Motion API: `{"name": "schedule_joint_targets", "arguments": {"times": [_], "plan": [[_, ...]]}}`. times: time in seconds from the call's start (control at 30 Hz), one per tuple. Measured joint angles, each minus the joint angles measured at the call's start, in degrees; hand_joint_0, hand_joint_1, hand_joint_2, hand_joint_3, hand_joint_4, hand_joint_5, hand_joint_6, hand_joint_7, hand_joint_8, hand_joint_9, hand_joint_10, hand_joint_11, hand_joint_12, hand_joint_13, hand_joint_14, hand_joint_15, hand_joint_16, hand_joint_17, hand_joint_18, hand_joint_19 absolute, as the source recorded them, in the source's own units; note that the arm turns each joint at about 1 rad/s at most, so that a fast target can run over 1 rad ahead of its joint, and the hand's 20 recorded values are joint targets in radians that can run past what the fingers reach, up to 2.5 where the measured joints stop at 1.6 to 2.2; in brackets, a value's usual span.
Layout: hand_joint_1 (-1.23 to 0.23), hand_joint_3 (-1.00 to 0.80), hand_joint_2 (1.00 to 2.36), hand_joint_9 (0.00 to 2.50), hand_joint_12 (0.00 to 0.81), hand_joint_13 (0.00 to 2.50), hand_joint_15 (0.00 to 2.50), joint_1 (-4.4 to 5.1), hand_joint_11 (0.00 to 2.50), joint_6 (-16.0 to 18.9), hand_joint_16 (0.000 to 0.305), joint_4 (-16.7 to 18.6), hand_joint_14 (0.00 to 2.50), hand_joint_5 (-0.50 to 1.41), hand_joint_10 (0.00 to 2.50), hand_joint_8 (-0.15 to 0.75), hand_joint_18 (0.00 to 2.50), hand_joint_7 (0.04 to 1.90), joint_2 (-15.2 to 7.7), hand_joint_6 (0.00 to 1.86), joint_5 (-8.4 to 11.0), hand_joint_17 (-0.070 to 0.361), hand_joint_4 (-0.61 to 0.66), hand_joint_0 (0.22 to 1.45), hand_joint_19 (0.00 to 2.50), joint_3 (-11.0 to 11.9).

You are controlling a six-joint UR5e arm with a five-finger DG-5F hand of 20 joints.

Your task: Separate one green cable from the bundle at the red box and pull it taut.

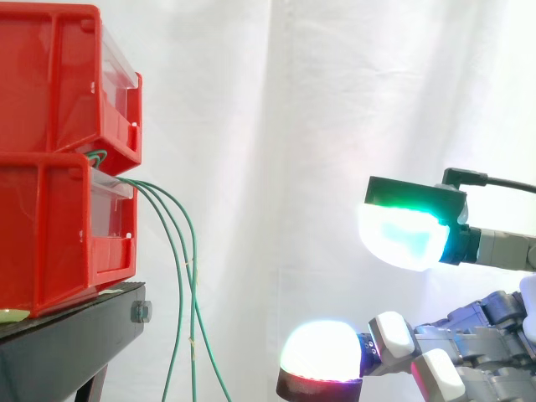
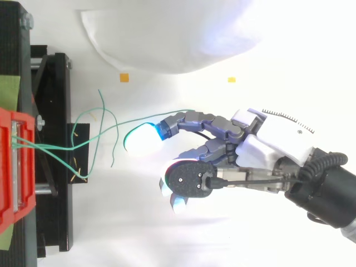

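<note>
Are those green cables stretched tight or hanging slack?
Slack: the green cables droop in loose curves from the red box, none drawn straight.

No text, number or sign can be read. The red bins (image 1: pixel 50 92), the black stand (image 1: pixel 75 331) under them and the hand (image 2: pixel 267 144) show no legible print. Two small orange squares (image 2: pixel 124 77) beyond the stand bear no legible mark.

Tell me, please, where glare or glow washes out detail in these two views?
Side view: the glowing pads of the hand bloom against the white curtain, yet the green cables at the red box read plainly. Top view: glare whitens the ground beneath the hand, so the lower pad melts into it; the cables over the black stand are legible.
</note>
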Motion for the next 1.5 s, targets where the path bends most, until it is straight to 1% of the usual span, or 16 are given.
{"name": "schedule_joint_targets", "arguments": {"times": [0.07, 0.23, 0.67, 0.87, 0.93, 1.0, 1.03, 1.1, 1.13, 1.3, 1.5], "plan": [[-0.73, -0.50, 1.00, 0.98, 0.338, 1.09, 0.66, 0.00, 0.69, 0.0, 0.028, 0.0, 0.01, -0.17, 0.02, 0.242, 0.60, 0.67, 0.0, 0.50, 0.00, 0.064, 0.19, 0.55, 0.89, 0.0], [-0.73, -0.50, 1.00, 1.00, 0.336, 1.10, 0.66, 0.00, 0.69, 0.0, 0.028, 0.0, 0.01, -0.17, 0.02, 0.240, 0.60, 0.67, 0.0, 0.50, 0.01, 0.062, 0.19, 0.55, 0.90, 0.0], [-0.73, -0.50, 1.00, 1.00, 0.335, 1.11, 0.66, -0.01, 0.68, 0.0, 0.027, 0.0, 0.02, -0.16, 0.02, 0.239, 0.61, 0.68, 0.0, 0.50, 0.00, 0.061, 0.19, 0.56, 0.91, 0.0], [-0.77, -0.50, 1.00, 1.01, 0.332, 1.13, 0.66, -0.02, 0.68, 0.0, 0.026, 0.0, 0.02, -0.16, 0.01, 0.238, 0.63, 0.71, 0.0, 0.50, 0.01, 0.059, 0.19, 0.57, 0.91, 0.0], [-0.79, -0.50, 1.00, 1.02, 0.315, 1.14, 0.67, -0.01, 0.69, 0.0, 0.026, 0.0, 0.02, -0.16, 0.02, 0.237, 0.66, 0.72, 0.0, 0.50, 0.01, 0.059, 0.18, 0.56, 0.94, 0.0], [-0.80, -0.50, 1.00, 1.04, 0.306, 1.15, 0.71, -0.01, 0.72, 0.0, 0.027, 0.0, 0.02, -0.16, 0.02, 0.239, 0.71, 0.72, 0.0, 0.50, 0.01, 0.060, 0.18, 0.55, 1.03, 0.0], [-0.73, -0.50, 1.00, 1.05, 0.307, 1.15, 0.77, -0.01, 0.74, 0.0, 0.029, 0.0, 0.01, -0.16, 0.02, 0.250, 0.76, 0.69, 0.0, 0.50, 0.01, 0.065, 0.18, 0.52, 1.12, 0.0], [-0.64, -0.50, 1.00, 1.06, 0.316, 1.16, 0.82, 0.00, 0.78, 0.0, 0.030, 0.0, 0.01, -0.16, 0.02, 0.256, 0.77, 0.68, 0.0, 0.50, 0.01, 0.067, 0.19, 0.51, 1.15, 0.0], [-0.64, -0.45, 1.00, 1.06, 0.322, 1.15, 0.87, 0.00, 0.81, 0.0, 0.029, 0.0, 0.02, -0.15, 0.02, 0.257, 0.77, 0.68, 0.0, 0.50, 0.01, 0.066, 0.19, 0.52, 1.18, 0.0], [-0.65, -0.38, 1.01, 1.06, 0.306, 1.14, 0.94, -0.01, 0.84, 0.0, 0.029, 0.0, 0.01, -0.15, 0.02, 0.249, 0.76, 0.67, 0.0, 0.50, 0.01, 0.065, 0.19, 0.54, 1.21, 0.0], [-0.71, -0.44, 1.00, 1.07, 0.300, 1.14, 0.94, 0.00, 0.83, 0.0, 0.028, 0.0, 0.01, -0.15, 0.02, 0.242, 0.77, 0.68, 0.0, 0.50, 0.01, 0.063, 0.19, 0.55, 1.21, 0.0]]}}
